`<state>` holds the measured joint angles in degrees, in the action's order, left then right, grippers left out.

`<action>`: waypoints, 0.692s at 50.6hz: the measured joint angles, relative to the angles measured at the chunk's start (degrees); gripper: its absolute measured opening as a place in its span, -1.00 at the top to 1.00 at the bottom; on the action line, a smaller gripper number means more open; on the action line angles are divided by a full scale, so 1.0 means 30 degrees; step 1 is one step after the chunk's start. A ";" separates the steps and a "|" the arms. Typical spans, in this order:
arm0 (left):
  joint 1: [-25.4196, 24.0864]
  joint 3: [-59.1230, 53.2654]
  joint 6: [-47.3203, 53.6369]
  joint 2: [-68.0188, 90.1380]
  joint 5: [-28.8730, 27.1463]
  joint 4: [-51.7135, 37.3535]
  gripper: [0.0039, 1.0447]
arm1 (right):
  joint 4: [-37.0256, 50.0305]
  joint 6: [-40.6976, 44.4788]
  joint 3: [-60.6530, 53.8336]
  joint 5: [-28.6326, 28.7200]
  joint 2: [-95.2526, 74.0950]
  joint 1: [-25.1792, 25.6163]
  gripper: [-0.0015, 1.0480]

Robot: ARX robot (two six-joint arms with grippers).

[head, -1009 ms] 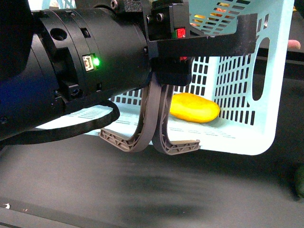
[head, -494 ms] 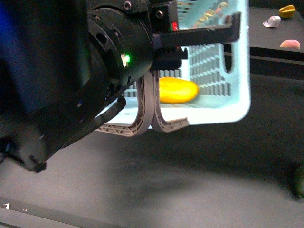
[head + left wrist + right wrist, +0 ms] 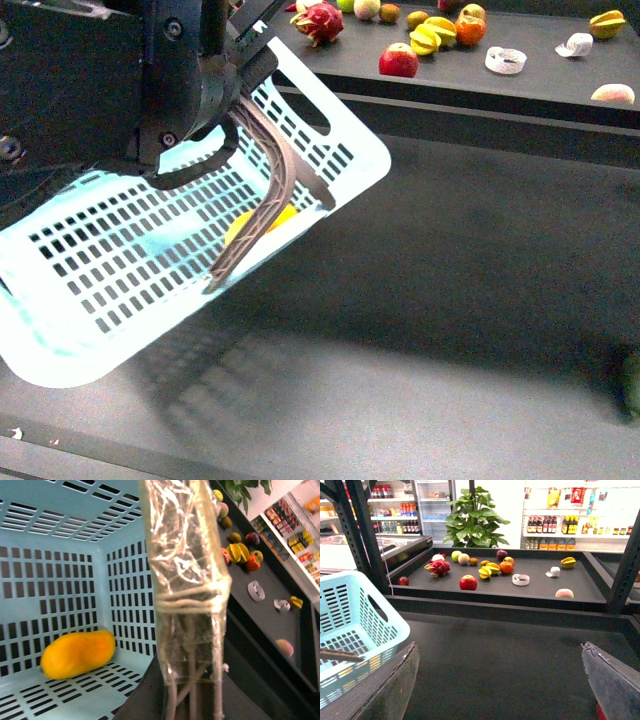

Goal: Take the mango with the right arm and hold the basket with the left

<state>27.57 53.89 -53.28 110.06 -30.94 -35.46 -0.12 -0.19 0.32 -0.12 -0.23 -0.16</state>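
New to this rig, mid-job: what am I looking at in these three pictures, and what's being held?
It is a two-armed robot. The front picture is from its body: the black left arm holds the blue basket tilted above the dark table, with the left claw at its rim. The left wrist picture looks into the basket, where the mango lies on the floor. The right wrist picture shows the right claw open and empty, facing a shelf of fruit.

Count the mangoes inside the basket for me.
1. The mango lies on the slotted floor of the basket, near a corner. The gripper blocks part of the interior, so more could be hidden.
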 joint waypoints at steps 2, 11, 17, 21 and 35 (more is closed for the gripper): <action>-0.0204 0.0459 -0.1319 0.0255 0.0131 0.0488 0.86 | 0.0000 0.0000 0.0000 0.0000 0.0000 0.0000 -0.85; -0.0969 0.2091 -0.5625 0.1384 0.0692 0.0984 0.86 | 0.0000 0.0000 0.0000 0.0000 0.0000 -0.0007 -0.85; -0.1588 0.2929 -0.7453 0.2273 0.0401 0.1341 0.86 | 0.0000 0.0000 0.0000 0.0000 0.0000 0.0000 -0.85; -0.1945 0.3490 -0.8247 0.2871 0.0168 0.1588 0.86 | 0.0000 0.0000 0.0000 0.0000 0.0000 0.0000 -0.85; -0.2790 0.4736 -0.9938 0.4415 -0.0364 0.1785 0.86 | 0.0000 0.0000 0.0000 0.0000 0.0000 0.0000 -0.85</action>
<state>19.20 68.10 -83.09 123.31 -32.03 -30.11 -0.12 -0.19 0.32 -0.12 -0.23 -0.16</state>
